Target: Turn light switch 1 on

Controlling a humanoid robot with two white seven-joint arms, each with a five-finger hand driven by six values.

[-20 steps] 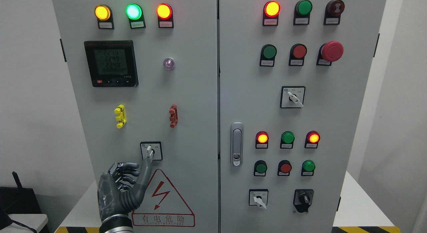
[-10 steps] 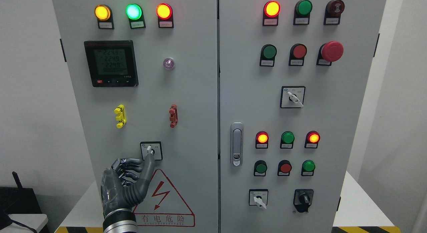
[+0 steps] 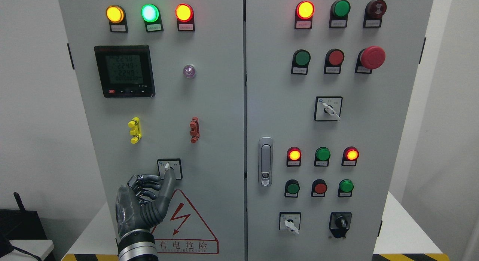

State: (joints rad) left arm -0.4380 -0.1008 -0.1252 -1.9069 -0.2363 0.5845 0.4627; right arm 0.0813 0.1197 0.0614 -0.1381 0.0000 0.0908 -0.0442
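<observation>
A small rotary selector switch [image 3: 167,166] in a black-framed white plate sits low on the left cabinet door [image 3: 217,104]. My left hand [image 3: 144,201] rises from the bottom edge just below it. One long digit is stretched up and its tip lies on the lower part of the switch's white lever, hiding it; only the lever's upper tip shows. The other fingers [image 3: 146,183] are curled beside the plate and hold nothing. My right hand is out of the picture.
Above the switch are a yellow clip [image 3: 134,130], a red clip [image 3: 194,129], a digital meter [image 3: 124,70] and three lit lamps. A high-voltage warning triangle [image 3: 183,223] sits right of my wrist. The right door carries buttons, selectors and a latch handle [image 3: 265,162].
My left hand has shifted slightly right and up. Its stretched digit now covers more of the switch's lever than a second ago.
</observation>
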